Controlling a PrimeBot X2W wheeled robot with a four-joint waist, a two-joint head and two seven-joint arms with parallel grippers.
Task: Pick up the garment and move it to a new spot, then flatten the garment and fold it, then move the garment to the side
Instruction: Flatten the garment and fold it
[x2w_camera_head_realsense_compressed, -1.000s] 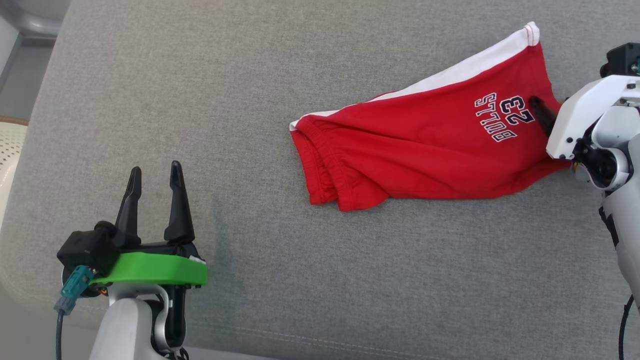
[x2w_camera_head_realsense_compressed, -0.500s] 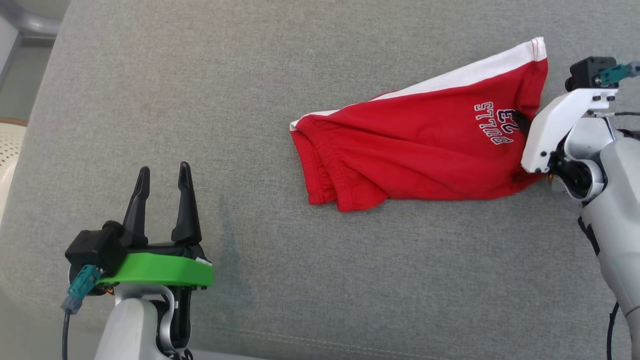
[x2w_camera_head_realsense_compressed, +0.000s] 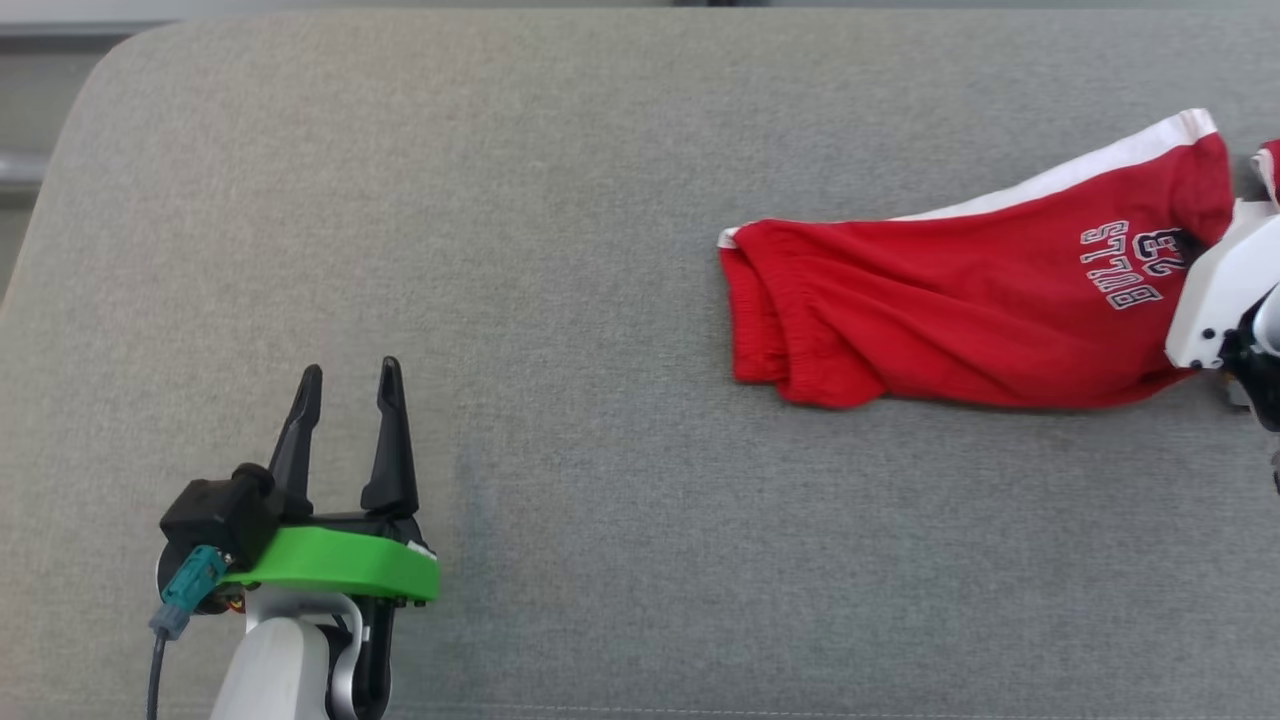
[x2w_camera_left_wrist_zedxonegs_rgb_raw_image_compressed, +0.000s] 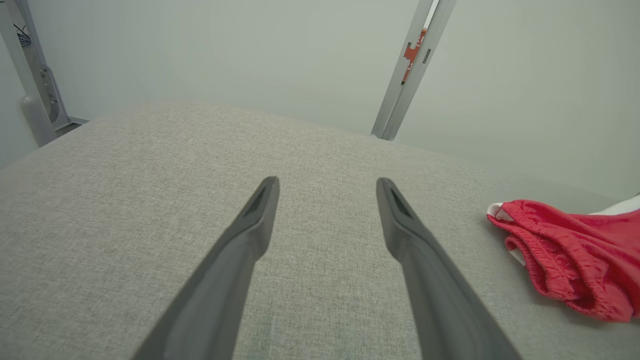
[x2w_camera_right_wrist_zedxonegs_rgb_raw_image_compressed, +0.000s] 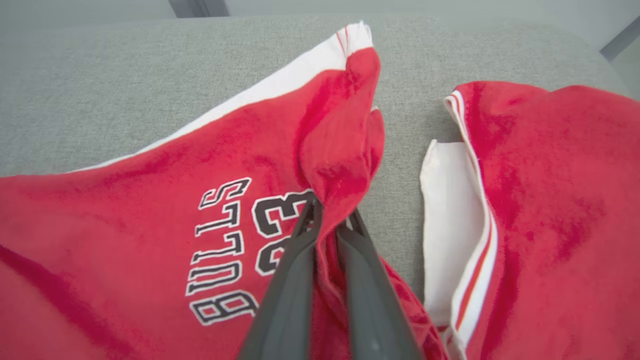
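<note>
The garment (x2w_camera_head_realsense_compressed: 960, 310) is a pair of red shorts with white side stripes and "BULLS 23" lettering, lying crumpled on the right of the grey cushion. Its elastic waistband end points left. My right gripper (x2w_camera_right_wrist_zedxonegs_rgb_raw_image_compressed: 332, 210) is shut on a bunched fold of red cloth beside the lettering, and the fold stands up between the fingers. In the head view the right gripper (x2w_camera_head_realsense_compressed: 1190, 245) sits at the far right edge, mostly behind its white housing. Well clear of the shorts, my left gripper (x2w_camera_head_realsense_compressed: 350, 368) hovers open at the lower left. The left wrist view has the waistband end of the garment (x2w_camera_left_wrist_zedxonegs_rgb_raw_image_compressed: 575, 250) at the right.
The grey cushion (x2w_camera_head_realsense_compressed: 560, 250) has a rounded corner at the upper left and a seam along its near edge. Behind its far edge stand a pale wall and a slanted metal post (x2w_camera_left_wrist_zedxonegs_rgb_raw_image_compressed: 405, 75). A second red leg with a white lining (x2w_camera_right_wrist_zedxonegs_rgb_raw_image_compressed: 540, 200) lies right of the pinched fold.
My right gripper has shut on the cloth by the lettering. The head camera has shifted, and the shorts now lie farther right of the left gripper. The left gripper stays open.
</note>
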